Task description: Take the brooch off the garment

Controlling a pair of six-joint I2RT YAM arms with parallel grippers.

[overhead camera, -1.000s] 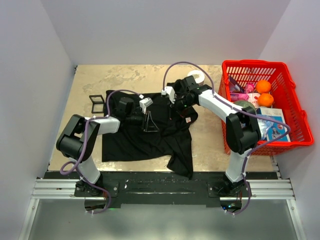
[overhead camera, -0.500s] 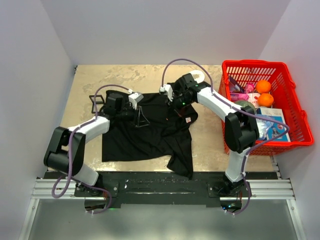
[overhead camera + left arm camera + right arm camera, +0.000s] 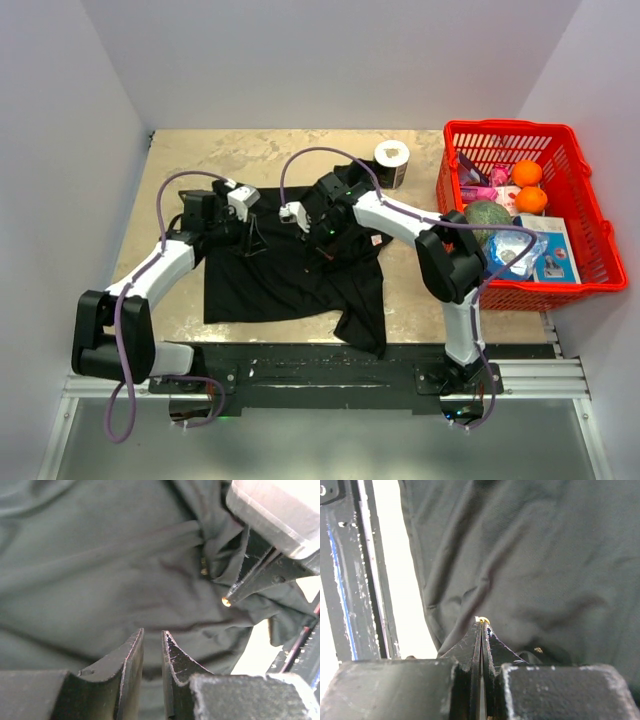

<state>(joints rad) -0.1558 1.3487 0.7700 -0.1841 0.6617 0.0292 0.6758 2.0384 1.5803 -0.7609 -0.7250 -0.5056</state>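
you've got two arms in the top view: the left arm (image 3: pixel 160 265) and the right arm (image 3: pixel 400 212). one black t-shirt (image 3: pixel 270 280) lies mid-frame. one brooch (image 3: pixel 482 621) shows as a gold speck (a second, smaller glint (image 3: pixel 538 650) sits lower right of it in the right wrist view; you can't tell whether it's the same pin). one red basket (image 3: pixel 510 127) at the right holds two oranges, an upper orange (image 3: pixel 527 173) and a lower orange (image 3: pixel 531 200), plus one green round thing (image 3: pixel 487 213). one white roll (image 3: pixel 391 160) stands at upper centre.
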